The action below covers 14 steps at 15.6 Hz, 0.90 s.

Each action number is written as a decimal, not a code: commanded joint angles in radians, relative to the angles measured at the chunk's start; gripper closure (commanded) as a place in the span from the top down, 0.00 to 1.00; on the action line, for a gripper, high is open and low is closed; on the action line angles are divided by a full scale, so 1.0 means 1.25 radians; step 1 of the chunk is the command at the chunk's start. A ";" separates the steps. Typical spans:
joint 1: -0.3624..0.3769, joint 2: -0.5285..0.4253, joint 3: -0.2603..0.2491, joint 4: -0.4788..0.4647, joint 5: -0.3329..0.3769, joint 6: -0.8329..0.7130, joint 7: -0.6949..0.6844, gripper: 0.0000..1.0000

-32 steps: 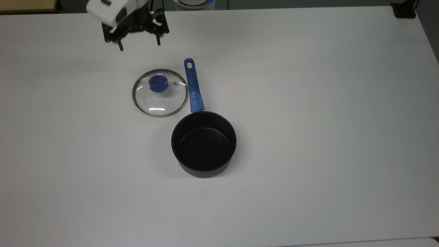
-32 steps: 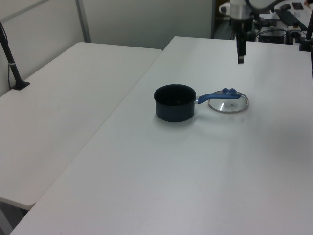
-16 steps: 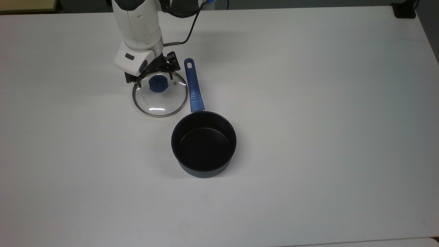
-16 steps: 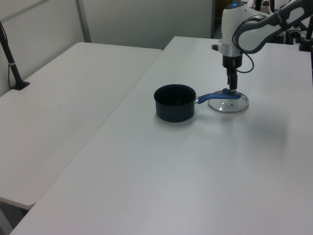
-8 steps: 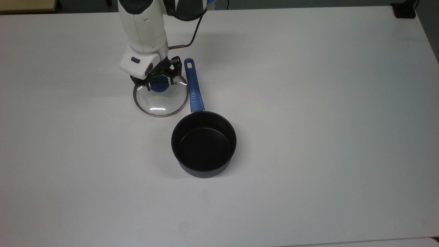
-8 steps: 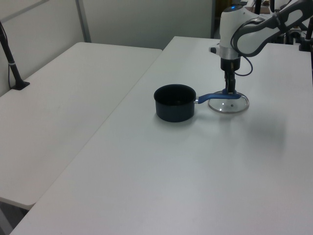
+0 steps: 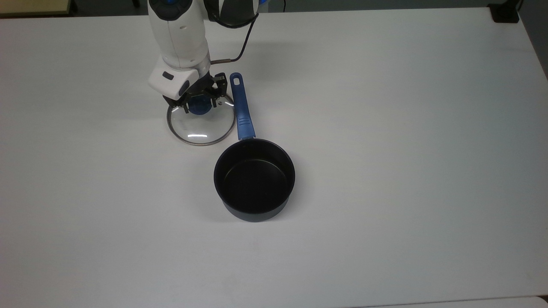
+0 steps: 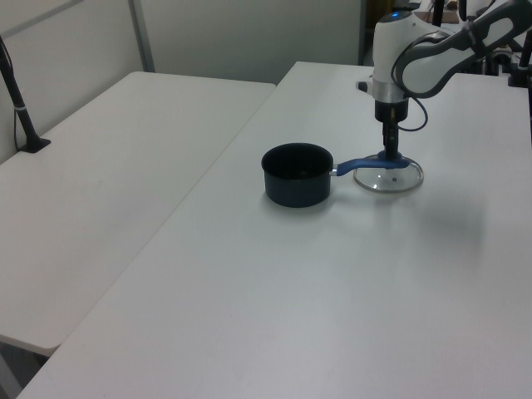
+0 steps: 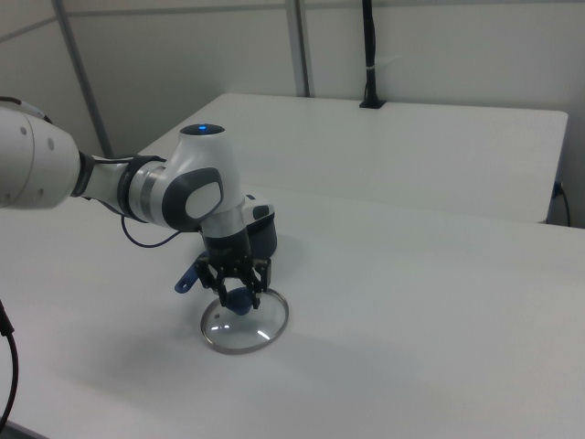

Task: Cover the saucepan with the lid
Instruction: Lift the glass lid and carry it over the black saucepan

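- My gripper (image 7: 200, 104) is lowered over the lid (image 7: 201, 123), its fingers spread to either side of the blue knob (image 9: 238, 300) and not yet pressed onto it.
- The lid lies flat on the white table (image 7: 385, 128), directly beneath my gripper; no sideways offset remains, as I judge it.
- The saucepan (image 7: 254, 179) stands open and upright, toward the top view's lower right of the lid.
- Its blue handle (image 7: 241, 107) runs along the lid's right edge in the top view, just beside the rim.
- Count: one lid, one saucepan, one gripper.
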State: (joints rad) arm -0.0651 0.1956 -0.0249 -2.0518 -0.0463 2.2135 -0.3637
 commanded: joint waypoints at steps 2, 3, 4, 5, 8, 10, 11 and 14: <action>-0.013 -0.009 -0.008 -0.002 0.016 0.009 0.017 0.52; -0.013 -0.010 -0.012 0.015 0.016 0.003 0.020 0.52; -0.017 -0.007 -0.013 0.041 0.016 -0.025 0.030 0.52; -0.025 -0.003 -0.013 0.080 0.016 -0.057 0.043 0.52; -0.026 0.019 -0.013 0.199 0.015 -0.141 0.079 0.52; -0.018 0.059 -0.013 0.290 0.016 -0.155 0.130 0.52; -0.011 0.078 -0.012 0.332 0.019 -0.169 0.164 0.52; 0.037 0.106 -0.012 0.398 0.028 -0.179 0.249 0.52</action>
State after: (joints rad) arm -0.0827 0.2526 -0.0333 -1.6866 -0.0420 2.0326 -0.1589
